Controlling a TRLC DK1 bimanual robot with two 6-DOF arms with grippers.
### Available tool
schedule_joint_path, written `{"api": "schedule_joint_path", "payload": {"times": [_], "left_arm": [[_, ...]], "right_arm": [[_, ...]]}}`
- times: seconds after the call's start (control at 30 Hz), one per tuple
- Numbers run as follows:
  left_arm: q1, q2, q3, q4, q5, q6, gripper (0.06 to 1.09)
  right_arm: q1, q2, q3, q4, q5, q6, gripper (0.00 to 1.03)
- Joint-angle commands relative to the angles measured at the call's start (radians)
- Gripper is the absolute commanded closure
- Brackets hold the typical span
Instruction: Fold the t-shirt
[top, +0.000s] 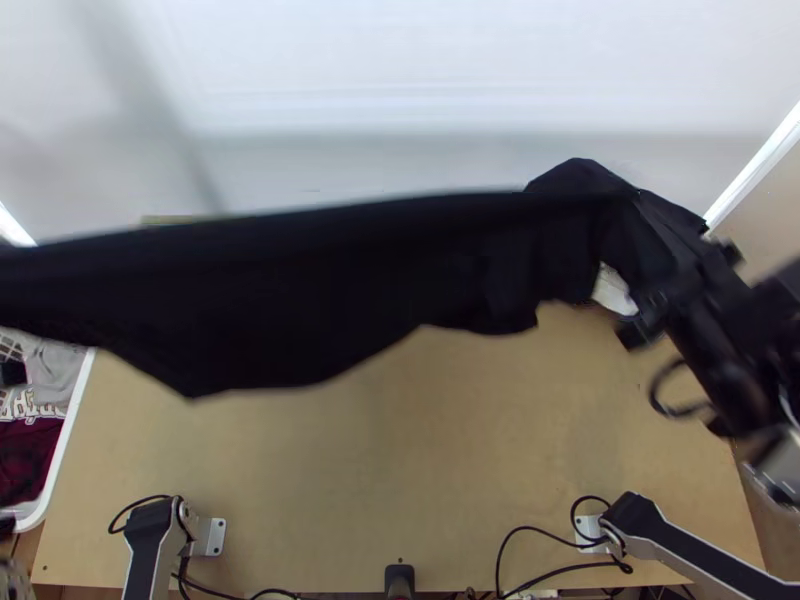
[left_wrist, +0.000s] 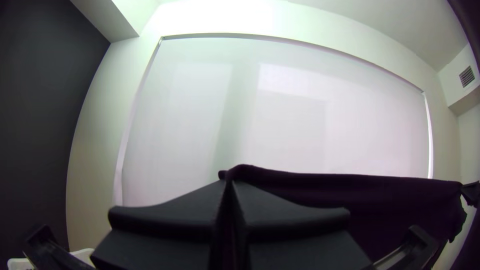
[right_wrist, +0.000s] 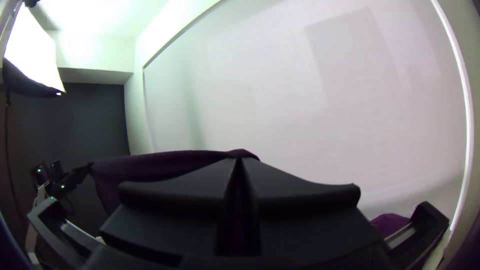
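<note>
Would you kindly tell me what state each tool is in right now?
Left tool: closed, holding the raised t-shirt by its upper edge.
Right tool: closed, also holding the t-shirt.

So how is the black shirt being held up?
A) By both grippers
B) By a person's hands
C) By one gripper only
A: the shirt stretches between the left gripper and the right gripper, each closed on its upper edge.
</note>
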Motion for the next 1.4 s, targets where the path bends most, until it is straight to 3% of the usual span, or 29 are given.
{"api": "schedule_joint_path", "payload": {"times": [0.0, 0.23, 0.3, 0.4, 0.53, 0.67, 0.77, 0.87, 1.03, 1.37], "left_arm": [[-0.005, -0.034, -0.073, -0.081, -0.034, 0.003, 1.05], [-0.104, -0.067, -0.292, -0.222, -0.012, -0.012, 1.05], [-0.119, -0.048, -0.372, -0.227, -0.007, -0.017, 1.05], [-0.128, -0.003, -0.484, -0.202, -0.003, -0.019, 1.05], [-0.142, 0.049, -0.599, -0.101, -0.003, -0.015, 1.05], [-0.145, 0.135, -0.63, -0.057, -0.003, -0.017, 1.05], [-0.151, 0.229, -0.627, -0.009, -0.003, -0.026, 1.05], [-0.148, 0.362, -0.605, 0.055, -0.004, -0.043, 1.05], [-0.142, 0.629, -0.518, 0.115, -0.01, -0.095, 1.05], [-0.196, 0.905, -0.355, 0.218, -0.021, -0.178, 1.05]], "right_arm": [[0.017, -0.081, 0.005, -0.094, 0.046, 0.032, 1.0], [0.051, -0.124, -0.219, -0.176, 0.036, 0.152, 1.0], [0.028, -0.097, -0.322, -0.146, 0.024, 0.21, 1.0], [-0.084, -0.026, -0.479, -0.034, -0.111, 0.293, 1.0], [-0.106, 0.153, -0.569, 0.11, -0.152, 0.357, 1.0], [-0.212, 0.405, -0.538, 0.228, -0.287, 0.463, 1.0], [-0.253, 0.58, -0.488, 0.317, -0.316, 0.492, 1.0], [-0.273, 0.746, -0.413, 0.404, -0.318, 0.494, 1.0], [-0.308, 0.973, -0.224, 0.407, -0.316, 0.518, 1.0], [-0.361, 1.17, 0.0, 0.406, -0.301, 0.514, 1.0]]}}
